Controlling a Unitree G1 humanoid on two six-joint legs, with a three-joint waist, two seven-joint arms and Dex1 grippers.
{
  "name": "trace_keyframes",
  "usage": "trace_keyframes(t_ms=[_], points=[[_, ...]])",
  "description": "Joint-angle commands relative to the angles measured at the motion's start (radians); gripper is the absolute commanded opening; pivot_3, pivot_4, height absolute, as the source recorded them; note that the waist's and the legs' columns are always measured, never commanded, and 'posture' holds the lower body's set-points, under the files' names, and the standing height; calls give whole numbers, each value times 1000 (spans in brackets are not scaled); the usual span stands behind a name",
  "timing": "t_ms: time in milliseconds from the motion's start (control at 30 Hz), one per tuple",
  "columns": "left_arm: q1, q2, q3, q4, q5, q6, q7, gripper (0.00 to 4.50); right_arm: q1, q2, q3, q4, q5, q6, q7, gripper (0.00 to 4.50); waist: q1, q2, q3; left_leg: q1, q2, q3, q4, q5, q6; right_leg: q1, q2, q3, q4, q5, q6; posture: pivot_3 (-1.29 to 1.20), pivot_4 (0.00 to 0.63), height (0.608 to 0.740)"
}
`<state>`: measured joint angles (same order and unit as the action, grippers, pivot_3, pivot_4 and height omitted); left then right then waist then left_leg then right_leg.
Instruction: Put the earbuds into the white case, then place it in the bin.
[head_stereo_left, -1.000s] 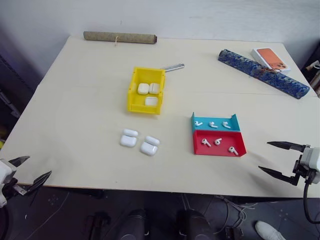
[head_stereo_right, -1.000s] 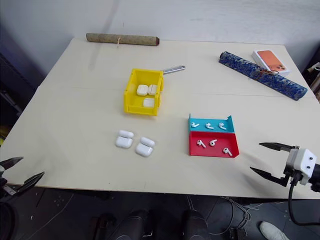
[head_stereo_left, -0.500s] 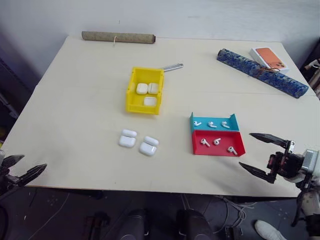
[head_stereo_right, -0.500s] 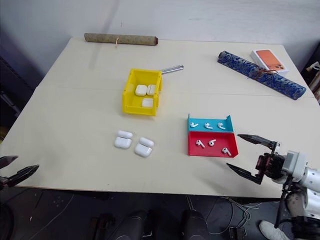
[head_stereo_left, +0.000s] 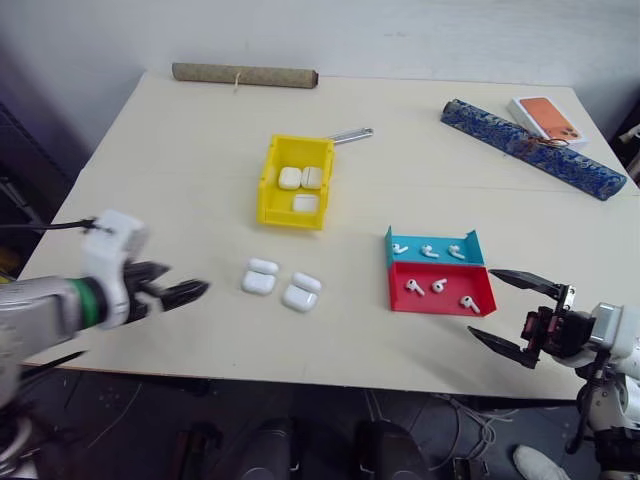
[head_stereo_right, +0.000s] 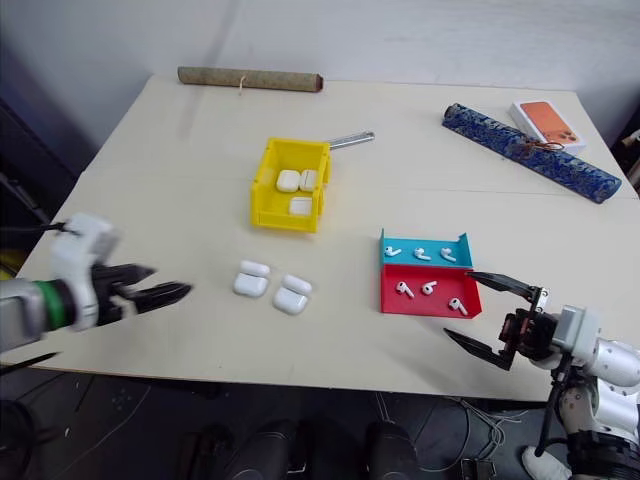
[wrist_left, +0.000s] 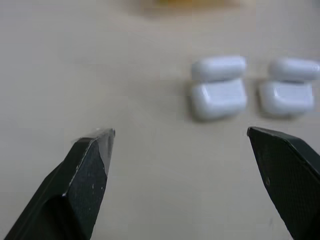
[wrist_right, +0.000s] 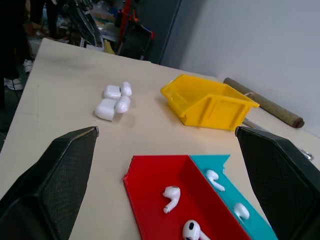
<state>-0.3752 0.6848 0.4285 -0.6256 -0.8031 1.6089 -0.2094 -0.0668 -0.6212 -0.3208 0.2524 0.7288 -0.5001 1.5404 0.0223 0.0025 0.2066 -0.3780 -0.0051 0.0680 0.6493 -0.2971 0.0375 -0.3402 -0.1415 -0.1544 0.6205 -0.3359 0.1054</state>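
**Pale tabletop, both grippers empty**

Pale table under both arms. Nearest: right gripper by the front edge, fingers spread wide, holding nothing, just beside red tray. Left gripper over the table, fingers parted, touching nothing, aimed at two open white cases. Earbuds in red tray and blue tray. Farther back: yellow bin holding three cases.

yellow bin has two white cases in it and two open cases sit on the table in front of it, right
Not quite: the yellow bin holds three white cases, not two, as the left eye view shows. The two open cases do sit on the table in front of it.
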Motion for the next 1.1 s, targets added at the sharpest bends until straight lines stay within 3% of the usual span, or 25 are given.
trace_keyframes(t_ms=[33,133,400,567,1100], points=[[-19,-150,-57,-99,43,5,235,4478,16,1,-6,24,-1,-48,74,4500,-1,-1,0,0,1,0,0,0,0,0,1,1,0,0,0,0,150,740],[9,-283,-76,-135,43,5,352,4478,33,-7,0,38,-1,-65,74,4500,2,-1,0,0,1,0,0,1,0,1,2,2,-1,0,0,0,150,740],[43,-426,-234,-172,146,5,524,4478,96,-19,-13,7,21,-73,74,4500,12,-2,1,1,1,0,3,1,0,3,2,5,-5,0,0,0,150,740],[45,-507,-282,-148,217,5,538,4478,157,-35,-33,-57,48,-54,74,4500,24,-2,1,1,1,0,2,0,-2,2,9,22,-7,0,0,0,150,740],[11,-487,-366,-37,427,-65,424,4478,245,-115,-31,-12,130,-111,74,4500,32,-2,1,2,1,1,2,0,-3,2,10,23,-8,0,0,0,150,740]])
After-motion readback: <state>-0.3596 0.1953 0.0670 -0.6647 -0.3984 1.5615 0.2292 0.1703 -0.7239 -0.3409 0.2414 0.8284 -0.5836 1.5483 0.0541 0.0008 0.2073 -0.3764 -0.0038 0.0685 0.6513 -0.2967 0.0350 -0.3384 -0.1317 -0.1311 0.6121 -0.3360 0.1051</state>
